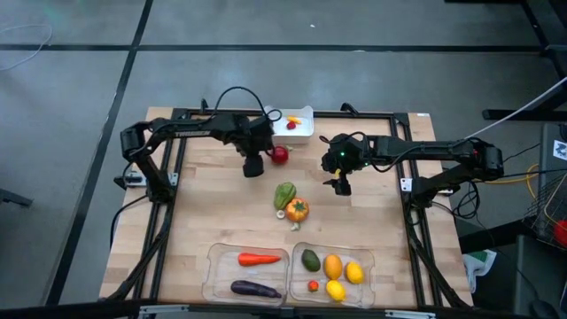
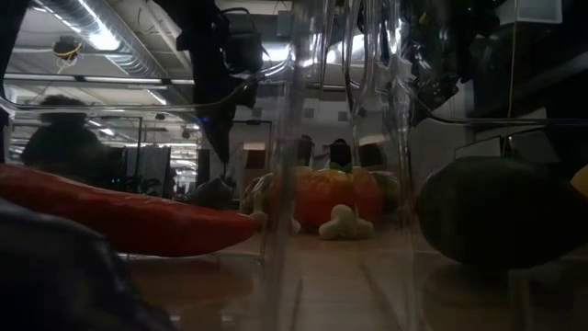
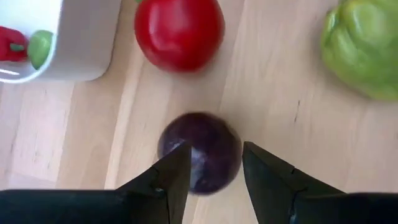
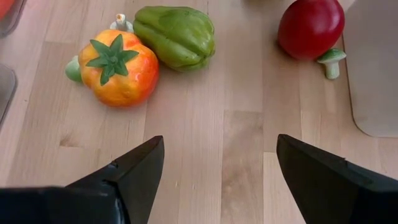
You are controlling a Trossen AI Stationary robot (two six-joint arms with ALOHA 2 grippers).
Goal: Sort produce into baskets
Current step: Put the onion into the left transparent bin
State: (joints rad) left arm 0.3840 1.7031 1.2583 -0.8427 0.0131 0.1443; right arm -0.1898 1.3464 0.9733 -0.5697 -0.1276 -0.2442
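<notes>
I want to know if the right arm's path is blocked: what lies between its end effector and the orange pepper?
Nothing: bare wooden table runs from the open right end effector to the orange pepper, as the right wrist view shows.

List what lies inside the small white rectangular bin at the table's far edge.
The small white rectangular bin holds small red pieces, with a hint of yellow in the high view. The left wrist view adds a small green piece. The rest of its inside is out of frame there or too small to identify.

Robotics lab or workshop, pale wooden table (image 1: 221, 221) in a black metal frame (image 1: 168, 190), grey concrete floor (image 1: 71, 106) with loose cables (image 1: 27, 44), exposed ceiling ducts (image 2: 138, 55) and strip lights (image 2: 96, 35) behind
</notes>
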